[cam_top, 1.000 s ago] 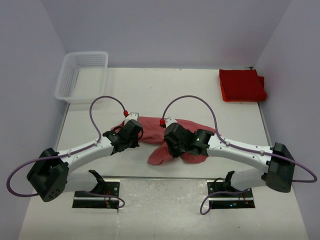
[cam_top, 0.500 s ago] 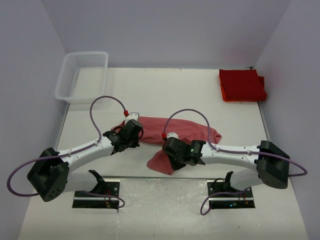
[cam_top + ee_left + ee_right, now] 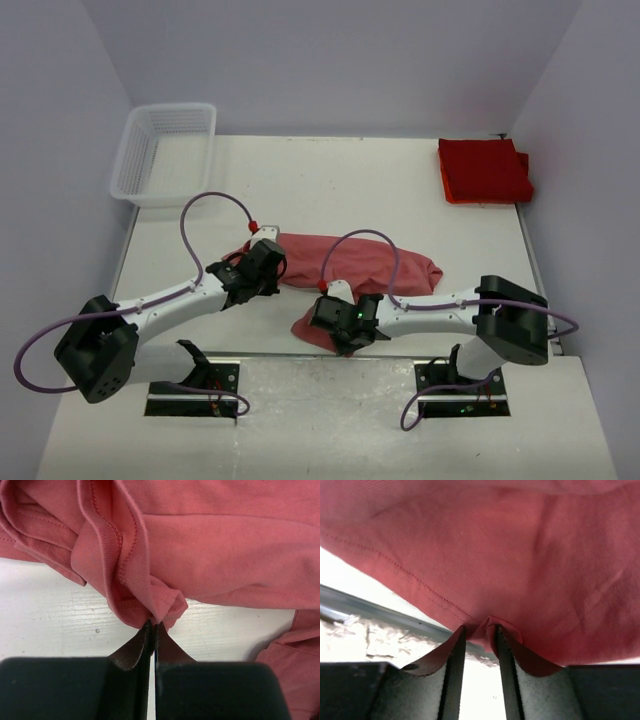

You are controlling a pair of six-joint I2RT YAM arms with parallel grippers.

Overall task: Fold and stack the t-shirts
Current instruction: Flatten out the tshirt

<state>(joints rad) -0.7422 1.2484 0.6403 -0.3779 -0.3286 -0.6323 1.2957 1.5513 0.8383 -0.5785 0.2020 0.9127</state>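
Salmon t-shirt (image 3: 425, 268) long axis left-right (bunched); both jaws pinching it.

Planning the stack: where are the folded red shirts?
Top view: the folded red shirts sit at the far right corner of the table, opposite the white basket.

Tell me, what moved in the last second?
The right gripper slid toward the near table edge and to the left, pinching the pink shirt and dragging its front flap along. The left gripper stayed put, clamped on the shirt's other end. The red stack and the basket did not move.
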